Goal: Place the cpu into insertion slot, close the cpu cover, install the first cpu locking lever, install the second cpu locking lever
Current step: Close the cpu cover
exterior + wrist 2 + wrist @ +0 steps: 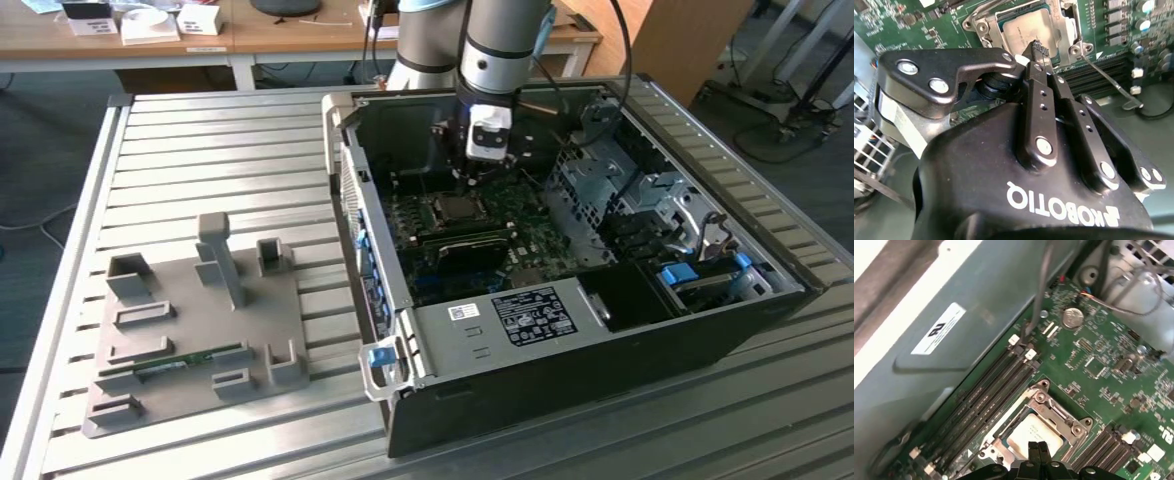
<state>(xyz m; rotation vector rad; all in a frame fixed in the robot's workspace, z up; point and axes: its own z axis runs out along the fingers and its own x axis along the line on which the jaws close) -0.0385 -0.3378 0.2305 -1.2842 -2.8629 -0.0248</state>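
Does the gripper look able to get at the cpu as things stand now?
Probably yes. The shut gripper hangs just over the cpu on the motherboard, and nothing stands between them; the computer case is open.

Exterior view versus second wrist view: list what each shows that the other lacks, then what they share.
Exterior view: open grey computer case on a slatted metal table, a grey plastic fixture tray beside it. Second wrist view: thin silvery locking lever angled away from the silvery-rimmed socket. Both: the black hand, shut, over the pale square cpu lying in that socket.
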